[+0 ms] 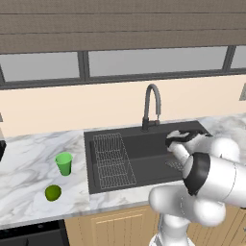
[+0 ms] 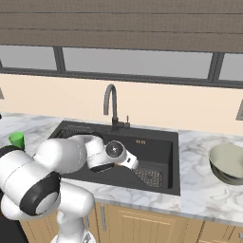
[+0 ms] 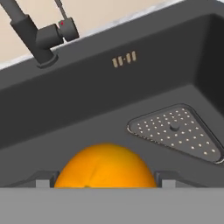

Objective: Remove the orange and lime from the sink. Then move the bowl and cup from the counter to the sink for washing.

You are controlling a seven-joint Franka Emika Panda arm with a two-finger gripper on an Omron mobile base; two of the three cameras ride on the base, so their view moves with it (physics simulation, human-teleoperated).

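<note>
Gripper (image 3: 105, 181) spread wide inside the sink (image 3: 87, 100), fingers (image 3: 43, 180) flanking the orange (image 3: 105, 168) on the basin floor, contact impossible to tell. Triangular drain strainer (image 3: 177, 131) just beside. Lime (image 1: 53, 192) and cup (image 1: 64, 163) on the counter (image 1: 29, 168) near its left edge; bowl (image 2: 228, 163) at the right edge.

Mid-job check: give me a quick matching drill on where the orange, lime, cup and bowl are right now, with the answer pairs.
Things:
1. orange
2. lime
3. cup
4. bowl

Places:
A. on the counter left of the sink, nearest the front edge
B. on the counter right of the sink
C. in the sink, between the open gripper's fingertips
D. upright on the counter left of the sink, behind the lime

Pairs: 1-C, 2-A, 3-D, 4-B
</note>
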